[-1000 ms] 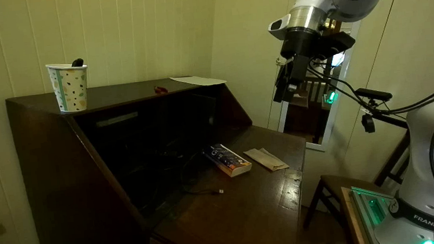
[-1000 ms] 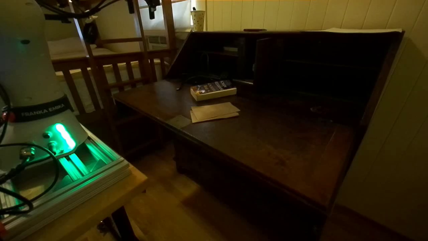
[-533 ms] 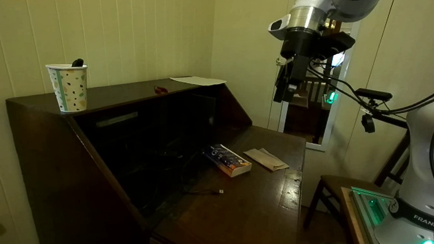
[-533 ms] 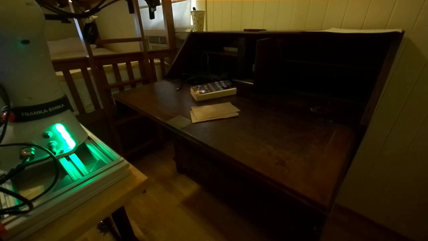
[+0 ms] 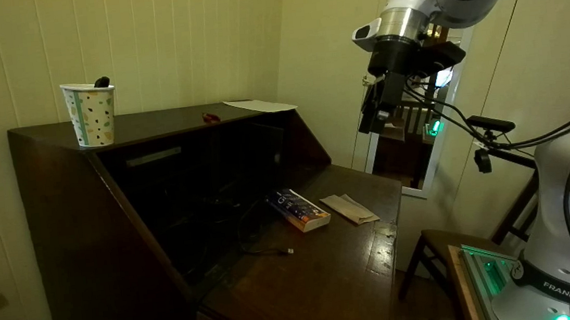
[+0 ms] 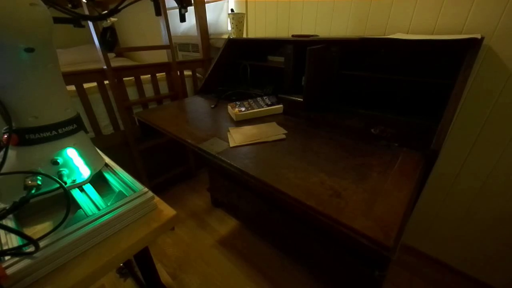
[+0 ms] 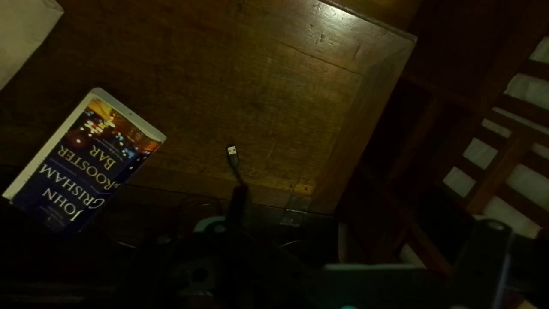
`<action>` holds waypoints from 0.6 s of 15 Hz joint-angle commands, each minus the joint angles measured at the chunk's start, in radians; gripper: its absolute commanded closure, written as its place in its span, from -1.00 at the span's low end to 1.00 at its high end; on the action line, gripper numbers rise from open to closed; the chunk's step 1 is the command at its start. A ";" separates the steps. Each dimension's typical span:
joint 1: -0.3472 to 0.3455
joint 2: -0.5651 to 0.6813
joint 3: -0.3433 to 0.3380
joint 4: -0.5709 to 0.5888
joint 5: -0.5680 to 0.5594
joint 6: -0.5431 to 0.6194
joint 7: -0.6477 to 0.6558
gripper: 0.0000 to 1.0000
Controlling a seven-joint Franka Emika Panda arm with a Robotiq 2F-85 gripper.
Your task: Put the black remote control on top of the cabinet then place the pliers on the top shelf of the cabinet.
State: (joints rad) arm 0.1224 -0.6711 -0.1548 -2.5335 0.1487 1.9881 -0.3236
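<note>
My black claw [image 5: 371,124] hung in the air, pointing down at a slight slant, released: in the dim wrist view its jaws stood well apart, grasping nothing visible. Below spread the worn drop-down leaf [image 5: 323,282] of the dark brown cabinet [image 5: 99,240], where a John Grisham paperback [image 7: 85,167] lay face up near tan folded paper [image 5: 350,209] and a USB plug [image 7: 232,151]. Pale paneled walls [image 5: 164,46] rose behind, and a slatted wooden bed frame [image 6: 144,68] stood past the cabinet's end. On the cabinet's flat top [image 5: 161,122], between an upright patterned cup [image 5: 91,116] and a white sheet [image 5: 260,106], the pliers [image 5: 211,118] showed as a small dark-red shape. I could not tell where the black remote control lay.
</note>
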 commanded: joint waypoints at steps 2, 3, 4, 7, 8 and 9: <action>-0.030 0.055 -0.010 0.090 -0.104 -0.087 -0.132 -1.00; -0.034 0.068 -0.016 0.116 -0.141 -0.116 -0.174 -1.00; -0.041 0.090 -0.017 0.155 -0.184 -0.148 -0.204 -1.00; -0.061 0.142 -0.040 0.250 -0.275 -0.181 -0.292 -1.00; -0.068 0.157 -0.052 0.275 -0.280 -0.165 -0.310 -1.00; -0.059 0.177 -0.078 0.303 -0.226 -0.156 -0.331 -1.00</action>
State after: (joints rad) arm 0.0663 -0.5728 -0.1928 -2.3349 -0.0991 1.8443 -0.5804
